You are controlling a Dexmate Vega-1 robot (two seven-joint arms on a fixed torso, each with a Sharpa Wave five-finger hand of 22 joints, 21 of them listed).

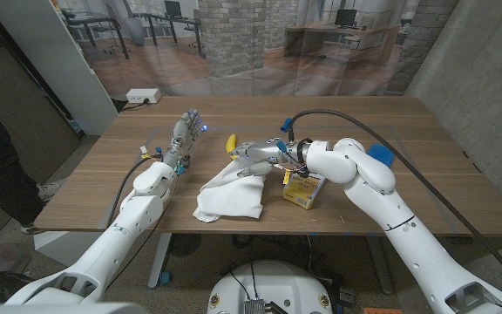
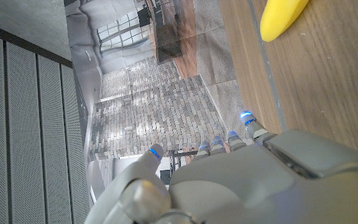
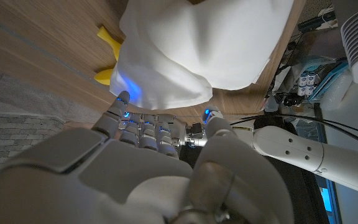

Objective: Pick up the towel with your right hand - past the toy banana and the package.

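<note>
At frame centre the right hand pinches the white cloth towel, one edge raised, the rest on the wooden table. Lifting clear remains. The left hand stands with fingers spread, holding nothing.

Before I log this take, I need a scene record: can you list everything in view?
towel: one, white, crumpled mid-table, near the front edge, its top edge at the right hand's fingers
banana: one, yellow, just behind the towel
package: one, yellow, right of the towel, under the right forearm
blue object: one, behind the right arm, kind unclear
white box: one, on the table, at its back left corner
table: one, wooden
left robot hand: fingers apart, holding nothing, left of the banana
right robot hand: over the towel's top edge; grip unclear
</note>
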